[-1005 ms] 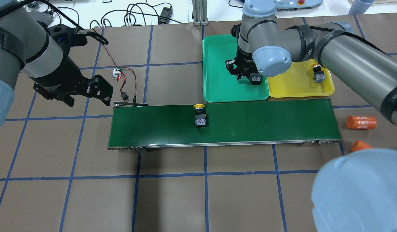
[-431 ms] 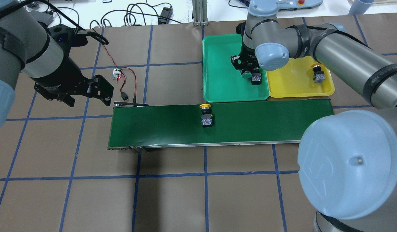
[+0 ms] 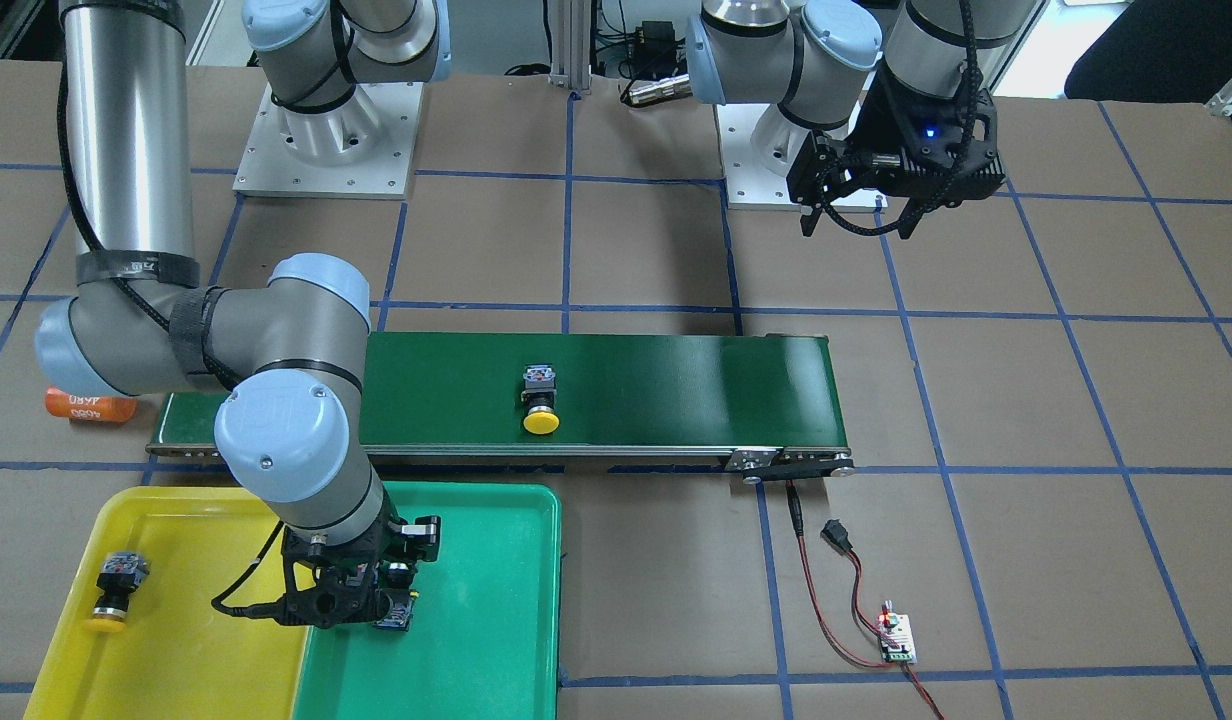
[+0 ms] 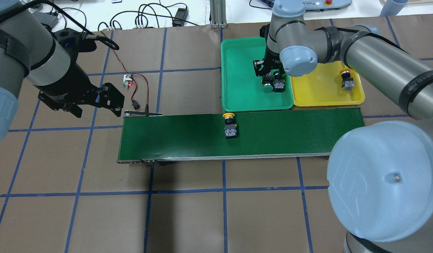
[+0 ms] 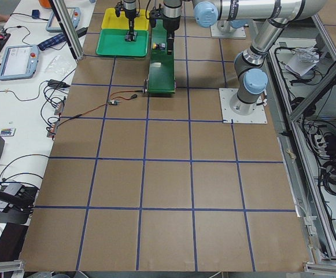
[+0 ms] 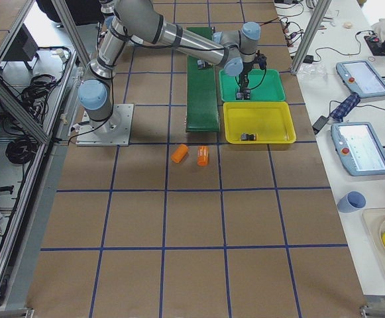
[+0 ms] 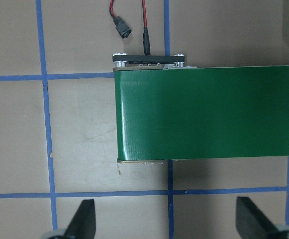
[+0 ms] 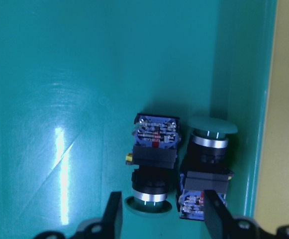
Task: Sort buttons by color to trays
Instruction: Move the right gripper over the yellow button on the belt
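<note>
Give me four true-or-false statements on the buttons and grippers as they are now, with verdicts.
1. Two green buttons lie in the green tray. True.
2. Both yellow buttons are in the yellow tray. False: one yellow button is in it, and the second yellow button is on the belt.
3. The right gripper is shut on a green button. False: it is open over the green tray and holds nothing.
4. The left gripper is open and empty. True.
</note>
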`<state>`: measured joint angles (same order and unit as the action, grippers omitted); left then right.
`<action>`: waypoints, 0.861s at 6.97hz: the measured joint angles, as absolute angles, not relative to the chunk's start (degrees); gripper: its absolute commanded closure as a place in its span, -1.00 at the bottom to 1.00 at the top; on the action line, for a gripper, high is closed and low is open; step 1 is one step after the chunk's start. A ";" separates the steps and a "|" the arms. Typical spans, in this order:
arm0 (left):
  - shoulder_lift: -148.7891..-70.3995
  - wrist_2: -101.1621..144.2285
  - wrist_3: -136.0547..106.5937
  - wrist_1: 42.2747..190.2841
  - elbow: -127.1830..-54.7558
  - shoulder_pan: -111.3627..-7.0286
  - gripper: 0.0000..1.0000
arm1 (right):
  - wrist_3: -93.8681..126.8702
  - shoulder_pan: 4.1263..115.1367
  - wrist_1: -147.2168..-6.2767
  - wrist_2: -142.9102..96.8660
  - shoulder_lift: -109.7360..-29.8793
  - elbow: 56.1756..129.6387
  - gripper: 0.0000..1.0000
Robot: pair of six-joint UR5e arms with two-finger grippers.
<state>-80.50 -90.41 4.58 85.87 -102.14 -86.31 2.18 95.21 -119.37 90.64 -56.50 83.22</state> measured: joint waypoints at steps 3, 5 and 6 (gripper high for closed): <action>-79.93 -90.48 4.45 84.74 -103.49 -86.35 -1.00 | -2.80 93.16 -108.16 90.78 -67.55 86.50 -0.41; -79.69 -90.58 4.78 84.28 -104.25 -86.37 -1.00 | -7.15 90.96 -105.66 90.37 -79.10 95.47 -0.45; -79.50 -90.65 4.94 83.99 -104.55 -86.39 -1.00 | -8.17 89.87 -107.01 90.25 -83.43 101.90 -0.50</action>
<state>-79.50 -90.65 4.94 83.99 -104.55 -86.39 -8.17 89.87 -107.01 90.25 -83.43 101.90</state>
